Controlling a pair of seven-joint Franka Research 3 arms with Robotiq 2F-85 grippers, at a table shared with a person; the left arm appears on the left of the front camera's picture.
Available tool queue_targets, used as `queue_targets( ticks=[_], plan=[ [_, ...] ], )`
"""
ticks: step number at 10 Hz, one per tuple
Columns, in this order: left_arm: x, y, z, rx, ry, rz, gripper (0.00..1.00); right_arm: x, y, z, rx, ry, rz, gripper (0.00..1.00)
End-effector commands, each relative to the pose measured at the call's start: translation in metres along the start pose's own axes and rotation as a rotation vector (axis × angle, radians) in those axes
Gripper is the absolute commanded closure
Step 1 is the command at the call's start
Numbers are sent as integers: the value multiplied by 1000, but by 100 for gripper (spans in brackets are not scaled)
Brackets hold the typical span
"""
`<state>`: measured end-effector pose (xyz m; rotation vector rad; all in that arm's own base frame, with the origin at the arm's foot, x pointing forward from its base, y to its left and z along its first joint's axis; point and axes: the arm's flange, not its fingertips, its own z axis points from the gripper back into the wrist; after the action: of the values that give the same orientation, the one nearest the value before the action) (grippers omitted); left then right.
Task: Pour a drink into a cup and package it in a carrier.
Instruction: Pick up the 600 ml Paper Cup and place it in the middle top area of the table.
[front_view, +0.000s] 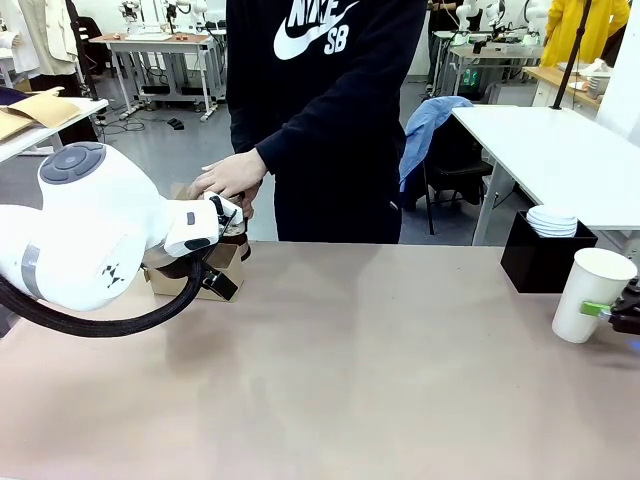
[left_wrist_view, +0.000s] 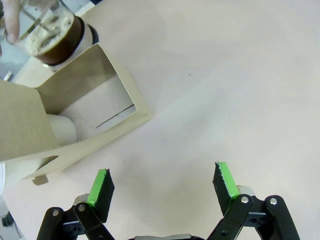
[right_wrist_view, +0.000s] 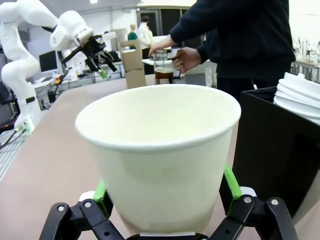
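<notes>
Far left: left fingers (left_wrist_view: 100, 186) spread wide over surface (left_wrist_view: 225, 75), beside brown cardboard cup carrier (left_wrist_view: 30, 120). Right edge: right fingers (right_wrist_view: 228, 181) pinching tall white paper cup (right_wrist_view: 160, 150).

carrier (left_wrist_view: 30, 125) at table's (front_view: 350, 380) left, jug (left_wrist_view: 50, 35) behind it, cup (front_view: 592, 295) far right

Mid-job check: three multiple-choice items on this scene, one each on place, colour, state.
1. Where is the paper cup? A in the carrier; B between the right gripper's fingers; C in the person's hand.
2. The drink in the glass jug is: A dark brown; B green; C clear.
3. The left gripper is: A shut on the carrier; B shut on the jug; C open, empty.
B: green pads flank it. A: brown shows through glass. C: bare table between its fingers.
</notes>
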<state>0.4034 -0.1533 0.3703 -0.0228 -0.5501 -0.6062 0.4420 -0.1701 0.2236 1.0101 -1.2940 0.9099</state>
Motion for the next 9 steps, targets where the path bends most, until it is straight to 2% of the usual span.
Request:
queue_targets(
  ticks=[1, 2, 3, 4, 5, 9],
  plan=[
    [0, 1, 0, -1, -1, 2, 0, 3, -12, -14, -4, 9, -37, 0],
    [0, 1, 0, -1, -1, 2, 0, 2, -15, -18, 6, 10, -42, 0],
    [0, 1, 0, -1, -1, 2, 0, 1, -15, -18, 11, 15, -50, 18],
    [0, 1, 0, -1, -1, 2, 0, 3, -16, -9, 36, -1, -145, 9],
    [0, 1, 0, -1, -1, 2, 0, -2, -6, -17, 27, 10, -20, 9],
    [0, 1, 0, -1, -1, 2, 0, -3, -8, -15, 29, 9, -49, 9]
  ],
)
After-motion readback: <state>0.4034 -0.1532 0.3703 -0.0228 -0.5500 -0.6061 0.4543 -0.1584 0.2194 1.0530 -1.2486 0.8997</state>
